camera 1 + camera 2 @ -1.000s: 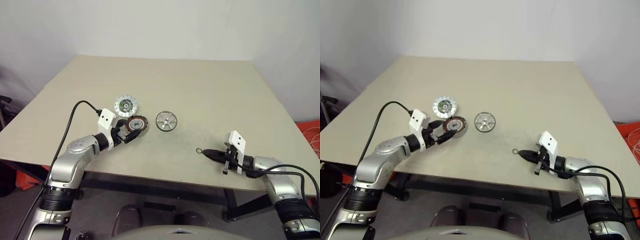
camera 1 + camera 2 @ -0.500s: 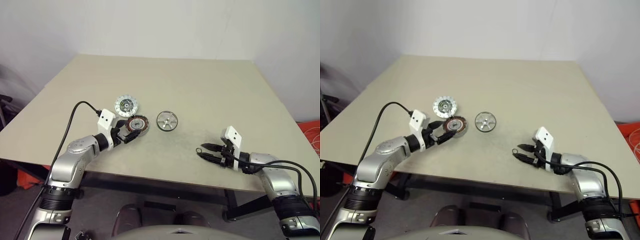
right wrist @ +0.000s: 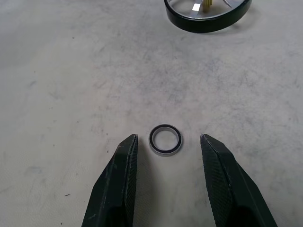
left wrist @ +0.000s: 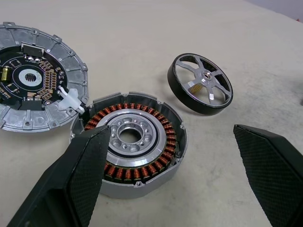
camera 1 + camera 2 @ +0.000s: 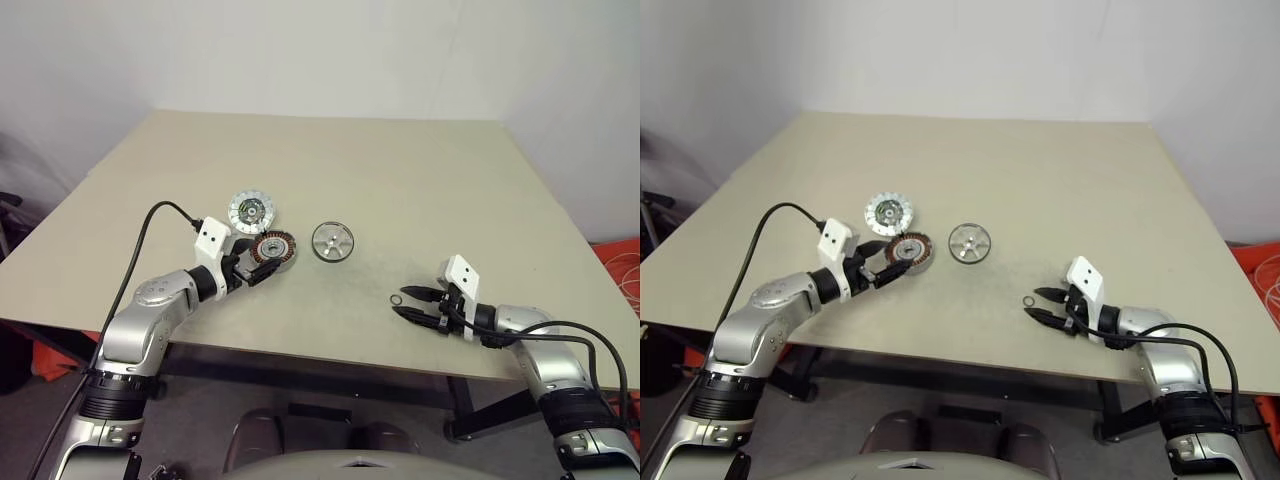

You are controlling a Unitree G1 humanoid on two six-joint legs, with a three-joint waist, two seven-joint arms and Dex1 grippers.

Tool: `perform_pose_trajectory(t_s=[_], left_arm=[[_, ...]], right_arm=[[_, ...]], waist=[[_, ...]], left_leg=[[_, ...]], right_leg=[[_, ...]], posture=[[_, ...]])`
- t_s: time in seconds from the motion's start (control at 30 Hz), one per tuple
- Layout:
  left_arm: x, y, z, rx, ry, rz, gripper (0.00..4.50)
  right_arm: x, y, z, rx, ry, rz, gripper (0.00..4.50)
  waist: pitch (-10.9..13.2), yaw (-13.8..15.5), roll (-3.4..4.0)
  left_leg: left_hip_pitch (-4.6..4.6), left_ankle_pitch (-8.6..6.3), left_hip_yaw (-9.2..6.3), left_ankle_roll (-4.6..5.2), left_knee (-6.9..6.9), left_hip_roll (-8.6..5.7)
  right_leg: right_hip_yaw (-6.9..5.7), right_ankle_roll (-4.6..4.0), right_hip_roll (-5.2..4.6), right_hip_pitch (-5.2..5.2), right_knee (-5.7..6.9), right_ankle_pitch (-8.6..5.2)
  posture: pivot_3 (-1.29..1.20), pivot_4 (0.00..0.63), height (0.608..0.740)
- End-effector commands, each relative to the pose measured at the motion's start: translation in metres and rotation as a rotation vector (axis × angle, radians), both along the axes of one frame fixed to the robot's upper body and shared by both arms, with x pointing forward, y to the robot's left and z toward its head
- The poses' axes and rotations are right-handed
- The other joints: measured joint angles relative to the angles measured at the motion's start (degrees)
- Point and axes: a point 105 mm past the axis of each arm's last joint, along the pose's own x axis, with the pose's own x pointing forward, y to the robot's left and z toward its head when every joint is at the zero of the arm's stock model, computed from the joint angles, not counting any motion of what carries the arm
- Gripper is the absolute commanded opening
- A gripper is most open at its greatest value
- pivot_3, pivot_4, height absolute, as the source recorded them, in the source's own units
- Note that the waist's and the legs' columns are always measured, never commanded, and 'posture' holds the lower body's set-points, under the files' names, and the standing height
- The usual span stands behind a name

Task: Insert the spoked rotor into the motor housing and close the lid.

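Observation:
The motor housing (image 4: 137,142), with copper windings and a silver hub, lies on the table. My left gripper (image 4: 171,131) is open around it: one finger overlaps its near edge, the other stands well clear. The lid (image 4: 33,82), a ribbed silver disc with a dark centre, lies touching the housing. The spoked rotor (image 5: 332,241) rests flat a little to the right. My right gripper (image 3: 168,138) is open near the front right of the table, its fingertips on either side of a tiny black ring (image 3: 151,140) on the surface.
The beige table (image 5: 380,170) stretches bare behind and between the parts. Its front edge runs just below both grippers. A black cable (image 5: 140,250) loops from my left arm over the table's left front.
My right gripper went from shut to open. The tiny ring that was at its shut tip now lies between the open fingertips. The left arm stayed still.

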Motion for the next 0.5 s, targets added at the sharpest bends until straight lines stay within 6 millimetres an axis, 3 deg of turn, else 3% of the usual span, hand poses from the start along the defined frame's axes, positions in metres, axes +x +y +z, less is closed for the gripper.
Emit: perform_pose_trajectory(t_s=[0.03,0.5], left_arm=[[0.0031,0.0042,0.0152,0.010,-0.064,0.007,4.39],[0.0024,0.0036,0.0131,0.011,-0.057,0.005,4.39]], right_arm=[[0.0063,0.0017,0.0182,-0.031,-0.059,0.030,2.34],[0.0031,0.0022,0.0193,-0.043,-0.060,0.044,2.34]], waist=[[0.00,0.01,0.00],[0.00,0.04,0.01]], left_leg=[[0.00,0.00,0.00,0.00,0.00,0.00],[-0.56,0.00,0.01,0.00,-0.11,-0.02]], right_leg=[[0.01,0.00,0.00,0.00,0.00,0.00],[0.03,-0.02,0.01,-0.53,0.03,0.01]], posture=[[0.00,0.000,0.740],[0.00,0.000,0.740]])
